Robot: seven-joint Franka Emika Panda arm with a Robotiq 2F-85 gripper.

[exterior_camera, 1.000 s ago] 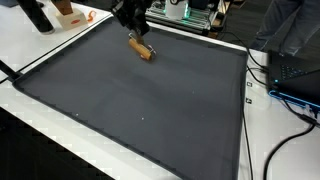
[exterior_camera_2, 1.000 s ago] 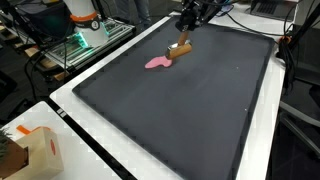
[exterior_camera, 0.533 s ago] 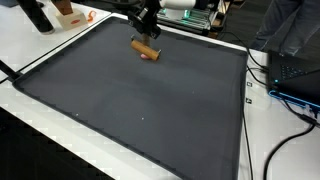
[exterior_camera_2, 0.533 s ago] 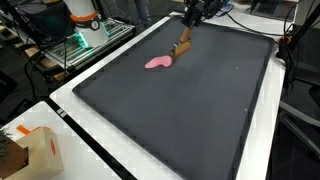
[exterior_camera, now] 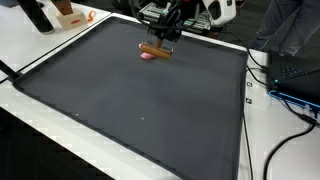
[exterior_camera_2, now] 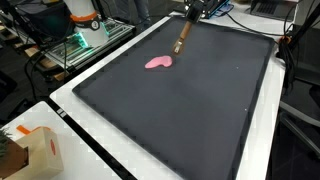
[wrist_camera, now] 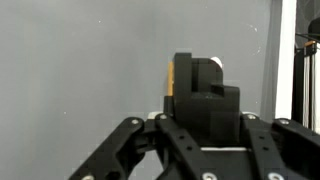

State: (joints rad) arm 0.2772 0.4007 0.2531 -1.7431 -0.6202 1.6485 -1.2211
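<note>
A brown wooden stick (exterior_camera: 155,50) hangs above the far part of the black mat (exterior_camera: 140,100), with my gripper (exterior_camera: 165,35) shut on its upper end. In an exterior view the wooden stick (exterior_camera_2: 182,38) dangles tilted below the gripper (exterior_camera_2: 188,18), clear of the mat (exterior_camera_2: 190,100). A flat pink piece (exterior_camera_2: 158,62) lies on the mat a little nearer than the stick; the pink piece (exterior_camera: 147,57) shows just under it. In the wrist view the black gripper (wrist_camera: 197,75) fills much of the lower part of the frame and only a yellow-brown edge of the stick (wrist_camera: 171,78) shows beside the fingers.
The mat lies on a white table (exterior_camera: 270,130). Cables and a dark device (exterior_camera: 295,80) sit at one side. A cardboard box (exterior_camera_2: 28,150) stands on a near corner. Equipment with green lights (exterior_camera_2: 85,40) stands beyond the table.
The gripper has carried the wooden stick sideways above the mat. The pink piece stayed in place.
</note>
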